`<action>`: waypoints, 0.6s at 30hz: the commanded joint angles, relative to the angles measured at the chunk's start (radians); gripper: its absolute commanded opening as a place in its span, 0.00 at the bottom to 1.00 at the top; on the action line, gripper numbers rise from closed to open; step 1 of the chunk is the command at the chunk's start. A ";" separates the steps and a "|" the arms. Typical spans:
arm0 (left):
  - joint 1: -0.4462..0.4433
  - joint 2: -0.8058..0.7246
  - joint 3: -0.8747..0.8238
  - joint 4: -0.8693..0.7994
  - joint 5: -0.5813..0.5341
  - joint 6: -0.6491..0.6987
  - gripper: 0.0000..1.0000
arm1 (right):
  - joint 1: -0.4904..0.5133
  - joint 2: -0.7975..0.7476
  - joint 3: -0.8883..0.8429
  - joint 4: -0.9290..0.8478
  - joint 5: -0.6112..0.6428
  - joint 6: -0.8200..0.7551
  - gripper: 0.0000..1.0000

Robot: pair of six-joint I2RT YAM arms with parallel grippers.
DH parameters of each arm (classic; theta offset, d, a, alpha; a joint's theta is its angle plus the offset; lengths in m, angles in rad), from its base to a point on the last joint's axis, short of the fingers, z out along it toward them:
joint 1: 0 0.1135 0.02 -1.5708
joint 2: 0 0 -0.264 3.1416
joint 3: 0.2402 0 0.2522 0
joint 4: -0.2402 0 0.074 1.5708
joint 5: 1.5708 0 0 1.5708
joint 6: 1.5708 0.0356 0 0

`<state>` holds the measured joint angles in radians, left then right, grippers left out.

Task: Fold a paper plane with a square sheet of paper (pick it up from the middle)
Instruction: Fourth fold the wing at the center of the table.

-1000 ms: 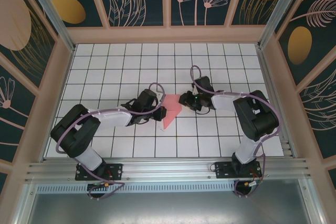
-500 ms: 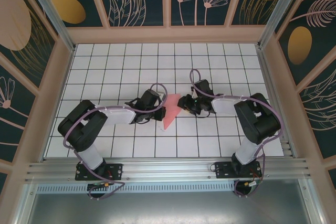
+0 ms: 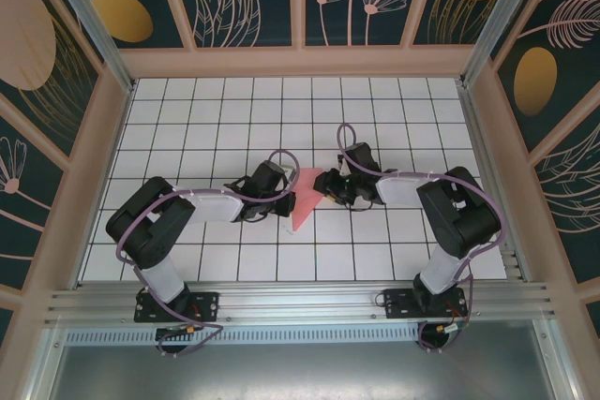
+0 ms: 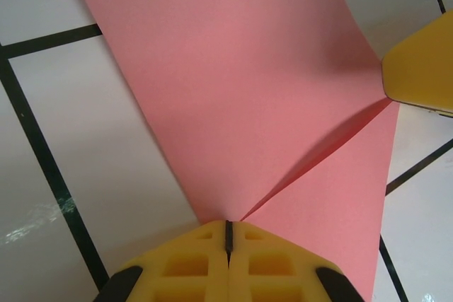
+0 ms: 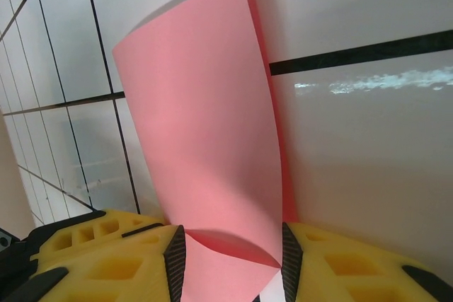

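Left arm (image 3: 202,205) is reaching in from the left of the pink sheet (image 3: 305,199), low over the white gridded bench (image 3: 187,119). Left hand (image 3: 286,201) is sitting at the sheet's left edge. On the left wrist camera the left hand (image 4: 228,235) is showing its yellow fingers pressed tight together, with only a thin dark seam between them. They are pinching the sheet (image 4: 248,104) at the spot where a raised crease is running in. From that pinch the sheet is fanning away in two flaps, the bigger one bulging up off the bench (image 4: 56,139).

The sheet is already partly folded, looking like a narrow pointed shape in the top view. Its lower tip is pointing toward the arm bases and its wider end is lying up and to the right.

Right hand (image 3: 330,186) is touching the sheet's upper right end, with the right arm (image 3: 412,185) stretching away to the right of the sheet. One of its yellow fingers (image 4: 421,68) is meeting the sheet's right corner on the left wrist camera. On the right wrist camera the right hand (image 5: 230,259) is holding its fingers apart. A curled flap of the sheet (image 5: 205,125) is standing upright in the gap and spanning it side to side. Cannot tell whether the pads are actually squeezing it.
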<state>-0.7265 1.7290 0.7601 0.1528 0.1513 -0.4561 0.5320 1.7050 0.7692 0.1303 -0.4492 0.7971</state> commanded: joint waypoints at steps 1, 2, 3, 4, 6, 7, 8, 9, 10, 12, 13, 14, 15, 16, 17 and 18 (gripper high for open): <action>-0.003 0.025 -0.026 -0.032 -0.016 0.018 0.00 | 0.000 -0.054 -0.023 0.039 -0.014 0.015 0.39; -0.002 0.024 -0.027 -0.028 -0.013 0.019 0.00 | 0.001 -0.048 -0.023 0.070 -0.053 0.014 0.37; -0.004 0.024 -0.030 -0.023 -0.009 0.018 0.00 | 0.004 -0.039 -0.020 0.086 -0.074 0.020 0.35; -0.003 0.024 -0.030 -0.021 -0.006 0.019 0.00 | 0.009 -0.031 -0.009 0.089 -0.077 0.023 0.33; -0.004 0.024 -0.028 -0.019 -0.003 0.017 0.00 | 0.010 -0.014 0.013 0.079 -0.081 0.013 0.31; -0.003 0.023 -0.027 -0.018 -0.004 0.015 0.00 | 0.010 -0.005 0.023 0.071 -0.082 0.008 0.29; -0.004 0.021 -0.027 -0.016 -0.002 0.014 0.00 | 0.010 0.001 0.031 0.060 -0.075 0.006 0.25; -0.003 0.019 -0.026 -0.016 -0.001 0.014 0.00 | 0.010 0.004 0.037 0.049 -0.066 0.003 0.21; -0.004 0.014 -0.024 -0.019 -0.005 0.012 0.00 | 0.010 0.007 0.045 0.031 -0.055 -0.001 0.18; -0.003 -0.006 -0.018 -0.025 -0.010 0.007 0.01 | 0.010 0.014 0.061 -0.007 -0.034 -0.010 0.11; -0.002 -0.009 -0.017 -0.028 -0.012 0.003 0.04 | 0.010 0.015 0.062 -0.012 -0.033 -0.012 0.09; -0.003 -0.043 -0.015 -0.031 -0.019 -0.003 0.08 | 0.010 0.016 0.062 -0.009 -0.037 -0.011 0.08; -0.002 -0.057 -0.012 -0.035 -0.021 -0.006 0.08 | 0.010 0.018 0.061 -0.009 -0.037 -0.010 0.08; -0.003 -0.074 -0.006 -0.047 -0.025 -0.008 0.09 | 0.019 0.017 0.063 -0.011 -0.034 -0.009 0.07; -0.003 -0.094 -0.001 -0.060 -0.037 -0.013 0.17 | 0.030 0.016 0.064 -0.016 -0.029 -0.008 0.07; -0.002 -0.111 0.000 -0.071 -0.048 -0.020 0.23 | 0.032 0.013 0.066 -0.024 -0.019 -0.007 0.07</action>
<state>-0.7265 1.6836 0.7567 0.1265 0.1398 -0.4580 0.5430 1.7027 0.8097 0.1455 -0.4877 0.7982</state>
